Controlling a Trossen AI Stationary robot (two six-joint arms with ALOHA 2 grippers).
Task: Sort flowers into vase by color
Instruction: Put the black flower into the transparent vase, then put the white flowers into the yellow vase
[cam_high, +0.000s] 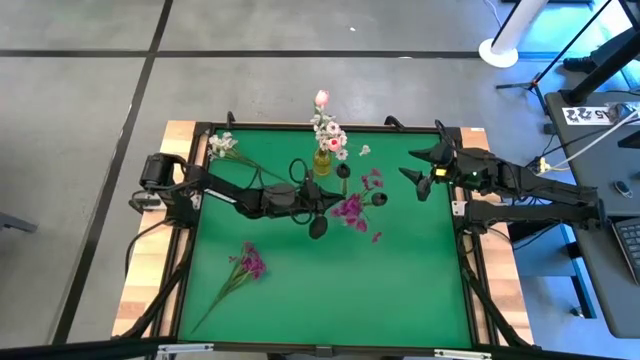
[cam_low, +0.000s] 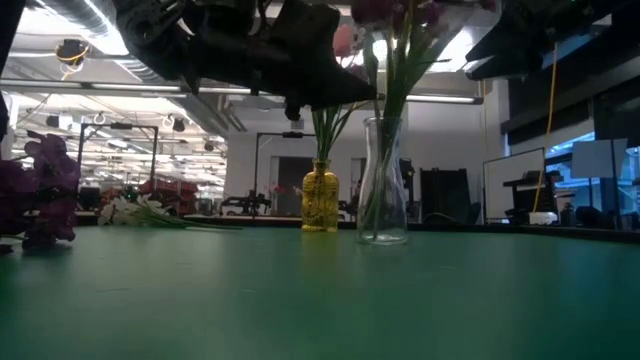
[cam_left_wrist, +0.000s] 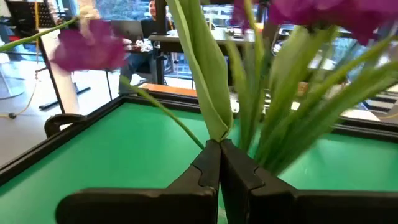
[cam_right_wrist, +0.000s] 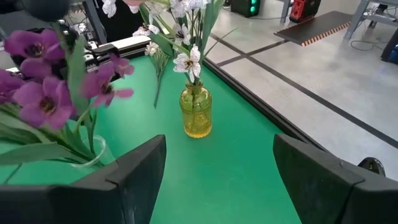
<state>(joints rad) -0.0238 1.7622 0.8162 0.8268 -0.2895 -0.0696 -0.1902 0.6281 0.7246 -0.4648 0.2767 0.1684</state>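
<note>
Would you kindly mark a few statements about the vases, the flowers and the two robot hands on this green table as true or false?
1. The yellow glass vase holds white flowers. True.
2. The right hand is shut on a stem. False: it is open and holds nothing.
3. The left hand is shut on a green stem next to the purple flowers in the clear glass vase. True.
4. No flowers lie on the green table. False: a purple sprig lies near the front left, and a white sprig at the far left corner.
5. The clear glass vase has tipped over. False: it stands upright.
</note>
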